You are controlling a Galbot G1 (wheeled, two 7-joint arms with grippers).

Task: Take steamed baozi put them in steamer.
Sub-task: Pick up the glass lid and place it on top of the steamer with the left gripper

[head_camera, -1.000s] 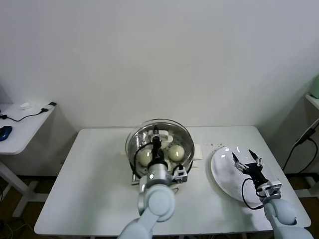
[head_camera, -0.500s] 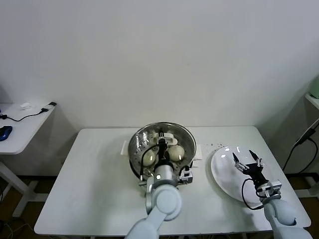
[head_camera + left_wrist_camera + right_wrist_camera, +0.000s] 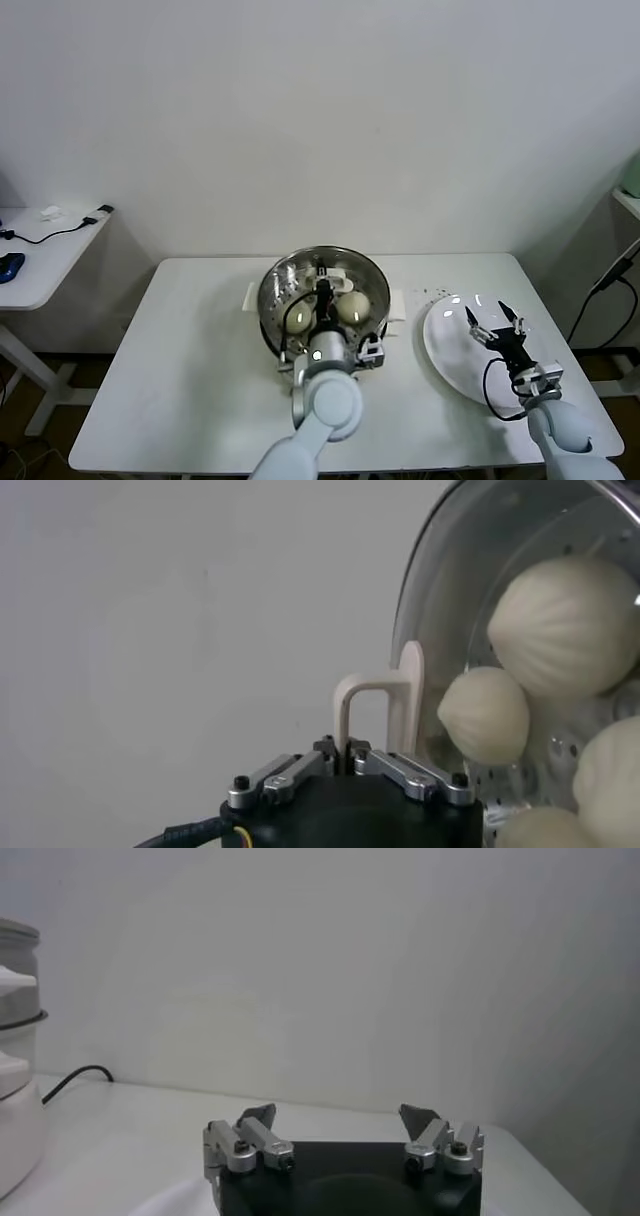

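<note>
my left gripper [image 3: 349,752] is clamped on the glass lid's handle [image 3: 385,712], setting it down on the steamer [image 3: 280,285] whose baozi [image 3: 485,716] sit just beyond; right gripper [image 3: 492,318] idles spread over the plate [image 3: 445,355].

The steamer [image 3: 322,295] stands mid-table [image 3: 180,370] with four steamed baozi [image 3: 352,306] visible inside. The left gripper [image 3: 323,287] is positioned over the basket, its fingers closed on the lid's handle. The right gripper [image 3: 492,320] — jaws spread apart — hovers above the white plate [image 3: 452,360], holding nothing.
</note>
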